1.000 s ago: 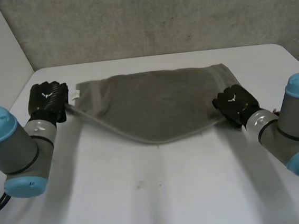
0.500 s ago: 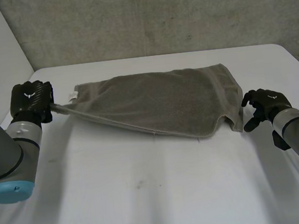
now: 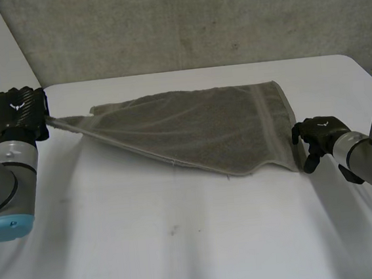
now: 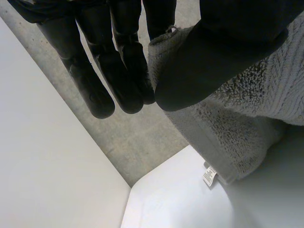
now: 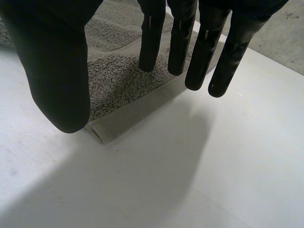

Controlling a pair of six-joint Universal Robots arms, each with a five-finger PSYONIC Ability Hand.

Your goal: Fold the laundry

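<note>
1 overhead view, 2 wrist close-ups, towel (image 3: 198,132) common

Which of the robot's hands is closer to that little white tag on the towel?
Left. The left hand pinches a corner of the towel at the same end as the white tag; the right hand is open at the opposite end, far from it.

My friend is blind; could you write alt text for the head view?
A grey towel lies across a white table, one corner lifted and pinched by the robot's left hand. The right hand hangs open beside the opposite near corner, holding nothing.
</note>
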